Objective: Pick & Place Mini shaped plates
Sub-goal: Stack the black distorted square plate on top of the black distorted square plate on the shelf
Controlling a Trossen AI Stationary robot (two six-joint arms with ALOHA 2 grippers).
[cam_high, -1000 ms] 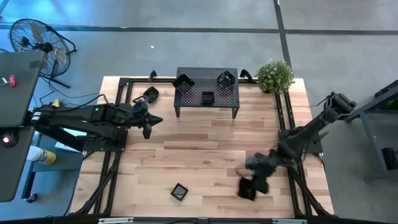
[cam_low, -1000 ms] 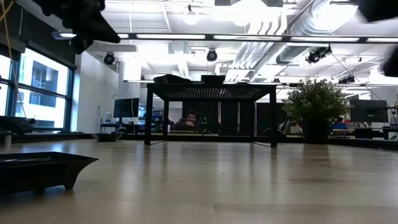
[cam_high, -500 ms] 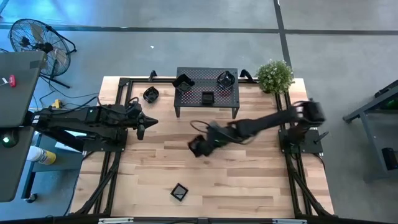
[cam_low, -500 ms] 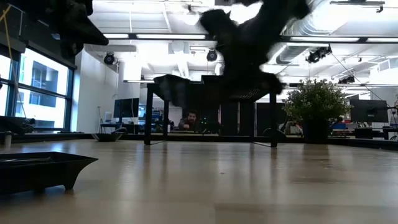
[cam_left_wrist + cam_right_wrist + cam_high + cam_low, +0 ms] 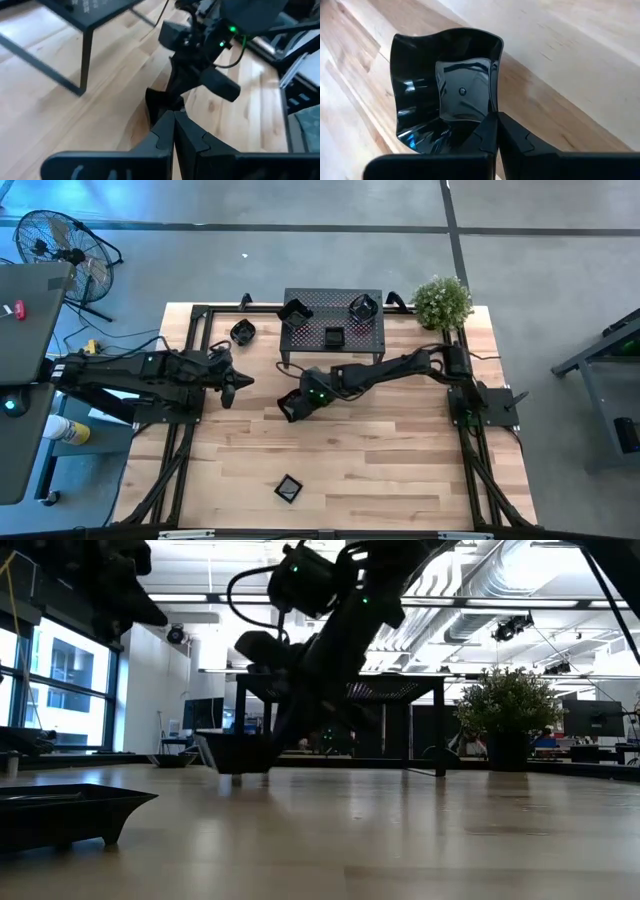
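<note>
A wooden table (image 5: 340,450) fills the scene, with a black perforated rack (image 5: 333,326) at its far edge and a potted plant (image 5: 442,301) at the far right corner. The right arm reaches across the table's middle, its gripper (image 5: 293,405) low in front of the rack and clamped on the rim of a glossy square plate (image 5: 445,100); in the low view the plate (image 5: 232,752) sits at or just above the tabletop, contact not clear. The left arm lies along the left side, its gripper (image 5: 236,381) pinched shut with nothing in it, pointing toward the right gripper. Three plates (image 5: 295,310) rest on the rack, another plate (image 5: 242,332) lies on the table just left of it, and one more (image 5: 288,488) sits near the front edge.
</note>
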